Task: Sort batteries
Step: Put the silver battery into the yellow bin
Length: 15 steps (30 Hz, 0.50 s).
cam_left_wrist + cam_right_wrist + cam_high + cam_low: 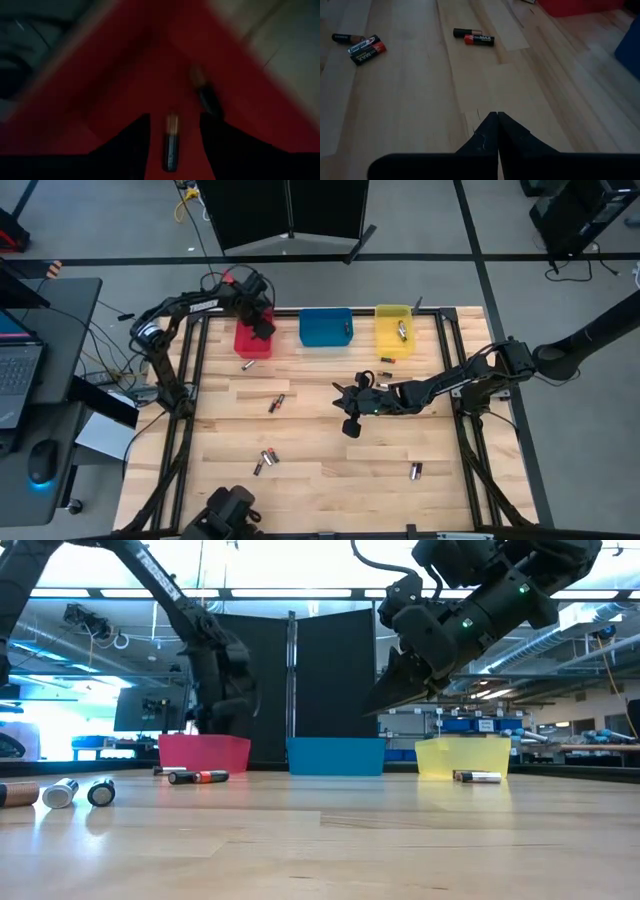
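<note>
Here, at the upper left of the high view, the left gripper point(262, 320) hangs over the red bin point(252, 343); its wrist view shows the fingers point(131, 145) apart, with one battery point(170, 141) in the gap between them and a second battery point(206, 92) lying on the red floor beyond. Just below that bin a loose cell point(247, 365) lies on the table point(320, 480), and further down sit a pair point(276, 403) and a cluster point(264, 461) toward the lower left. The blue bin point(326, 327) stands at top centre. In the middle of the frame the right gripper point(351, 416) hovers above bare wood, its fingers point(490, 131) pressed together and holding nothing. The yellow bin point(393, 330) at upper right has a battery point(401, 330) inside it and another point(386, 360) just below its edge. A last pair point(416, 471) lies at lower right.
</note>
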### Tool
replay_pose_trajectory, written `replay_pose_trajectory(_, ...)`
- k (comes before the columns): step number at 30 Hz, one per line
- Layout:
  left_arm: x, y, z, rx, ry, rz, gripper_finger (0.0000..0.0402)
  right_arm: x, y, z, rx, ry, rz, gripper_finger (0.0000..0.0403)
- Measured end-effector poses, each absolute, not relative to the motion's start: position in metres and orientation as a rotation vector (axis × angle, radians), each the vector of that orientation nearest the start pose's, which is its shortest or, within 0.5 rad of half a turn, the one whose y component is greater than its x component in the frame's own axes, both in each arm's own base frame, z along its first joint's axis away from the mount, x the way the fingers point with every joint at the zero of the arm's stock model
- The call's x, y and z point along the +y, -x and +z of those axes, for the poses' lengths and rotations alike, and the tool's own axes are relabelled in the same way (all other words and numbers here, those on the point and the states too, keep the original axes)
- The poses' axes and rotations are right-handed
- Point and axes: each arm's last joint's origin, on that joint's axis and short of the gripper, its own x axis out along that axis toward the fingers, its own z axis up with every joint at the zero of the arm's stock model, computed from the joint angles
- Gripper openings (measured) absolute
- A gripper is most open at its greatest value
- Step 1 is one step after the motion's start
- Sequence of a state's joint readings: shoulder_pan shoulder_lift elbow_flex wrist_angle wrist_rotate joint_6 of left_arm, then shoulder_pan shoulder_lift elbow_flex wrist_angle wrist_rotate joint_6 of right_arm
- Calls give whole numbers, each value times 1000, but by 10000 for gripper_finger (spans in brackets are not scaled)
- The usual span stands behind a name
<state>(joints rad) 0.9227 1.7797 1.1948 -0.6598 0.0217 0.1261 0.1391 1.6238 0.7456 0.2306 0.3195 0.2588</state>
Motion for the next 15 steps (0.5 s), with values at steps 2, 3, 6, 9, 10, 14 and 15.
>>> replay_pose_trajectory(2,271,-209,202,1122,432,724,181,34,-311,159,604,-98,-252,9)
replay_pose_trajectory(3,268,-208,211,1105,409,740,181,34,-311,159,605,-96,-252,9)
replay_pose_trajectory(6,252,-205,238,1018,331,775,182,34,-311,159,608,-94,-252,9)
replay_pose_trajectory(9,227,-200,258,910,273,786,183,34,-311,159,608,-94,-252,9)
replay_pose_trajectory(10,217,-197,262,875,257,781,183,34,-311,159,608,-93,-252,9)
replay_pose_trajectory(14,175,-187,267,747,214,740,183,34,-311,159,607,-94,-252,9)
replay_pose_trajectory(15,163,-185,266,728,208,722,182,34,-311,159,607,-94,-252,9)
